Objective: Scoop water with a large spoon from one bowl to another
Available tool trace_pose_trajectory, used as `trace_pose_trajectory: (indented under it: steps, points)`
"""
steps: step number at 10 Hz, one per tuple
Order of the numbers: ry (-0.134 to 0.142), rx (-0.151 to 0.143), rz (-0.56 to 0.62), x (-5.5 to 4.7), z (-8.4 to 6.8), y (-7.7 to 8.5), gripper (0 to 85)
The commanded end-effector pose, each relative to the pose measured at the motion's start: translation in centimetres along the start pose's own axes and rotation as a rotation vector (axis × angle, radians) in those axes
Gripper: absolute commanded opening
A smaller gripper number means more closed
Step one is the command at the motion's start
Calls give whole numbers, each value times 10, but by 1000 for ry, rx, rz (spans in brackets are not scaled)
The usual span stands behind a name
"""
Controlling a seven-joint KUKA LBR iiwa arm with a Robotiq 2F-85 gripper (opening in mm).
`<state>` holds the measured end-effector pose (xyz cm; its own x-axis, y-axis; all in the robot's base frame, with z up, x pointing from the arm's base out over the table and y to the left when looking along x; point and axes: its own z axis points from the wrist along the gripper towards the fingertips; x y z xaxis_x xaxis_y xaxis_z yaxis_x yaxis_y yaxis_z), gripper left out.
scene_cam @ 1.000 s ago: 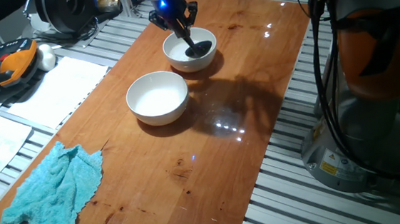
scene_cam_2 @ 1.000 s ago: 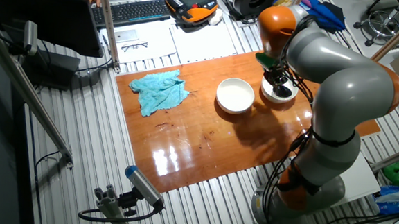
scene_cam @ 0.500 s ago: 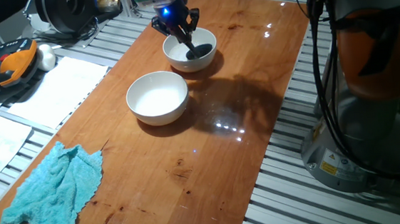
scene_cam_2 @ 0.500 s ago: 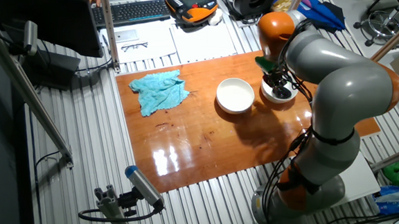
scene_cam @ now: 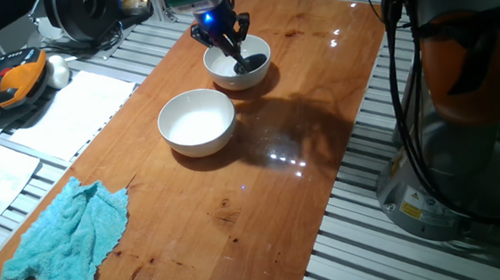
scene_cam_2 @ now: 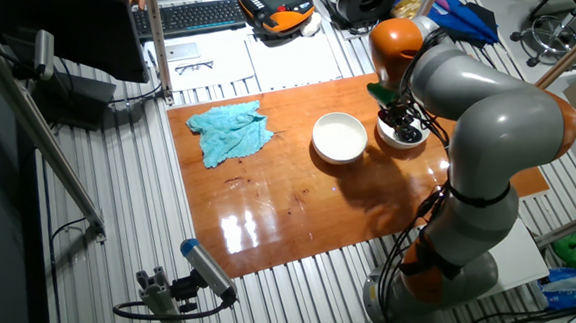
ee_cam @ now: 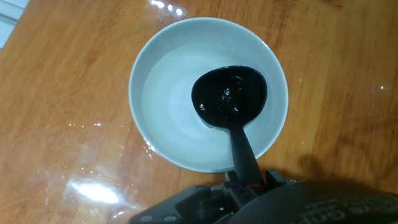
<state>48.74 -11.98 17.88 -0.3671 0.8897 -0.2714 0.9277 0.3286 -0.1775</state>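
My gripper (scene_cam: 220, 28) is shut on the handle of the large spoon (ee_cam: 229, 94), a black ladle. Its head sits down inside the far white bowl (ee_cam: 152, 59), in the water (ee_cam: 171, 99), and glints of liquid show in the ladle's cup. The same bowl shows in one fixed view (scene_cam: 226, 68) and in the other fixed view (scene_cam_2: 417, 139), with the ladle head (scene_cam: 250, 65) at its right side. The near white bowl (scene_cam: 197, 121) stands apart on the table, also visible in the other fixed view (scene_cam_2: 339, 137). The handle's end is hidden by the gripper.
A blue cloth (scene_cam: 68, 239) lies at the near left of the wooden table (scene_cam: 317, 81). Papers (scene_cam: 60, 115) and an orange-black device (scene_cam: 13, 80) lie on the slatted bench beside it. The arm's base (scene_cam: 461, 96) stands at the right.
The gripper has moved slightly down, and the ladle head has sunk lower into the far bowl.
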Motion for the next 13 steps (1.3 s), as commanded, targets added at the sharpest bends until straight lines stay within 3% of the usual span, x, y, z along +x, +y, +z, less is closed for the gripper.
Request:
trace_pose_trajectory:
  steps: [1,2,4,5,8,10,11,12,13]
  points:
    - [-1,-2,3,1,0,1,0]
    - [0,-6,10,2,1,2,0]
    - [26,-52,33,2,1,2,0]
    - [29,-57,33,2,1,2,0]
    - [20,-35,13,1,-6,-3,0]
    - [16,-35,10,2,-11,-5,0]
    - [42,-82,29,1,-13,-6,0]
    - [49,-120,44,2,-14,-6,0]
    - [53,-132,55,1,-17,-6,0]
